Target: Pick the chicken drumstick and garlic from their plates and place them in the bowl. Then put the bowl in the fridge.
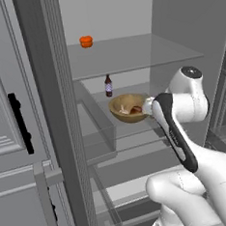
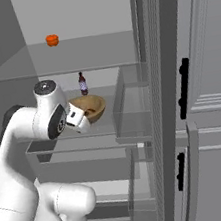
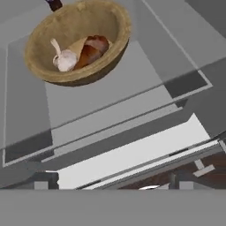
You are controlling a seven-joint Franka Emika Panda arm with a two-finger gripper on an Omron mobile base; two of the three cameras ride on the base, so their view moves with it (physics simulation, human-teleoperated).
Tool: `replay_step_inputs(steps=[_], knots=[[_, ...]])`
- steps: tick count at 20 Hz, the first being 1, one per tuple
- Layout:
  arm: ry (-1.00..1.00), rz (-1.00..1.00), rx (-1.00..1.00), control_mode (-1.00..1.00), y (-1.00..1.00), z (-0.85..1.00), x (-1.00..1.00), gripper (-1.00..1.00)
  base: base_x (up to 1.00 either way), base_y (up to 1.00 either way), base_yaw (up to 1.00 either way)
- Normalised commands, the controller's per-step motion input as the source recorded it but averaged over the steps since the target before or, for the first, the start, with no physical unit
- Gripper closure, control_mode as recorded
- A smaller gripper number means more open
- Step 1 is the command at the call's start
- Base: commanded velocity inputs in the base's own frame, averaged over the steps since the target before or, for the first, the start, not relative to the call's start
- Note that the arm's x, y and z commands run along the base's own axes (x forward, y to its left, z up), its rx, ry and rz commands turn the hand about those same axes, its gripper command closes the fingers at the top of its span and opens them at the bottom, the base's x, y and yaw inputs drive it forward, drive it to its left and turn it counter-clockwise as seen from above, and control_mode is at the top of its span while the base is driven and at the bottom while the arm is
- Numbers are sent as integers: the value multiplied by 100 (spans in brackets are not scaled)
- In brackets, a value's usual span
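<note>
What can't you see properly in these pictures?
- Gripper: in both base views the robot's own arm covers it, so its fingers can't be made out.
- Bowl: in the right base view the arm hides its near side.
- Bottle: too small in the base views to read its label; the hand view's top edge cuts it off.
- Orange thing on the top shelf: too small to name.

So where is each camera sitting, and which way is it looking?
Left base view: behind the arm on its left, looking forward into the open fridge; the white arm rises at the lower right.
Right base view: behind on its right, looking into the same fridge; the arm rises at the lower left.
Hand view: on the hand, looking down at the bowl holding the garlic and chicken drumstick.
All three share the bowl on its glass shelf.
</note>
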Motion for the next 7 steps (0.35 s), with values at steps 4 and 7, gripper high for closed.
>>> replay_step_inputs(steps=[4,7], knots=[[0,12,-43,-100,1,9,-51,-100,0,0,0],[0,0,-20,-100,1,22,-38,-100,0,0,0]])
